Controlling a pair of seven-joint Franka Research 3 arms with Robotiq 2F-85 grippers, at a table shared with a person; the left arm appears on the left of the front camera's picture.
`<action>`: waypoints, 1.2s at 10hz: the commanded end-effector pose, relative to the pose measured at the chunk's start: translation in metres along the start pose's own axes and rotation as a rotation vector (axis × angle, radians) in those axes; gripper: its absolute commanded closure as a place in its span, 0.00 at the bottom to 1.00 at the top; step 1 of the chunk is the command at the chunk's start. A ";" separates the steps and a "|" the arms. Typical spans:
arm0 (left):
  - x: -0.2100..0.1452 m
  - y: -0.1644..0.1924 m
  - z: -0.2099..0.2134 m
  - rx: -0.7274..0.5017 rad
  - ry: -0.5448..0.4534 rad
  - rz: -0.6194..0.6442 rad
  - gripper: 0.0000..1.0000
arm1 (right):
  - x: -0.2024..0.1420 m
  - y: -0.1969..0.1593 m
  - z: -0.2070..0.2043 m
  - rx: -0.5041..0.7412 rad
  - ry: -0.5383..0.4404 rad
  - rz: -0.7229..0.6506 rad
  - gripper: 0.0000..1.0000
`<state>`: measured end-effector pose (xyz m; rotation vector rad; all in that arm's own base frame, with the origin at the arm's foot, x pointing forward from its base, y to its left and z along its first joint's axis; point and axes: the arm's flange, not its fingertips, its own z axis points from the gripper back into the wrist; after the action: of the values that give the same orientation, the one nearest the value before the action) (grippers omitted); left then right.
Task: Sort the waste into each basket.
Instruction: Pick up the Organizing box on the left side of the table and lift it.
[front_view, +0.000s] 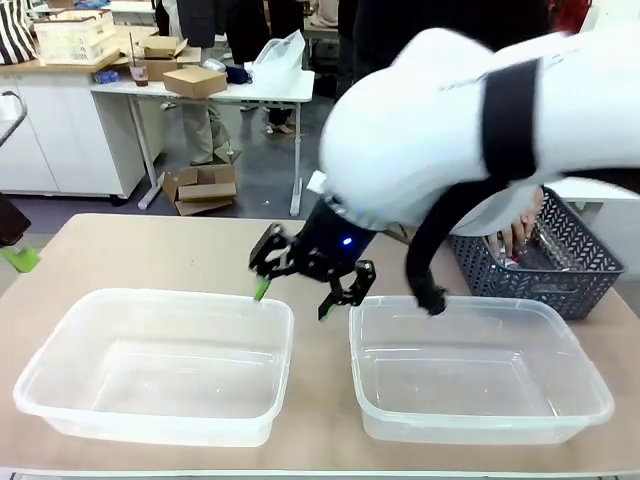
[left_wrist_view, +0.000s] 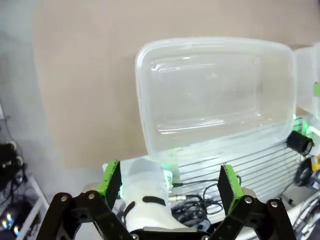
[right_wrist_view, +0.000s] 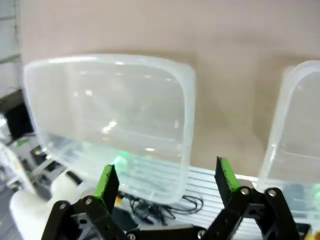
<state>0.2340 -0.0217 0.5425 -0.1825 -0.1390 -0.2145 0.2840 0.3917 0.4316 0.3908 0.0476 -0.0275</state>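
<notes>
Nearest: two clear tubs are set side by side on the bench, the left tub and the right tub, with a narrow gap between them.
Left end effector: seen in its own wrist view, fingers spread wide and released, poised high off to one side of the tubs.
Right end effector: hung just above the far end of the gap between the tubs, fingers spread apart, released.
Grey lattice basket: placed behind the right tub, at the far right of the bench.
Hand: a person's, lowered into that basket.
Waste: dimly made out inside the lattice basket under the hand, too hidden to be counted.
</notes>
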 end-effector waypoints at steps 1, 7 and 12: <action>-0.051 -0.002 -0.107 0.021 0.015 0.056 0.00 | 0.018 0.029 -0.031 -0.189 0.059 -0.065 0.00; 0.033 -0.020 -0.033 0.052 0.045 0.068 0.00 | 0.008 0.011 -0.069 -0.273 0.093 -0.050 0.00; 0.052 0.008 -0.120 0.229 0.082 0.159 0.00 | 0.008 0.011 -0.069 -0.273 0.093 -0.050 0.00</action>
<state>0.3072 -0.0555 0.4901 -0.0031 -0.1126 -0.0940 0.2931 0.4319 0.3702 0.1195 0.1563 -0.0450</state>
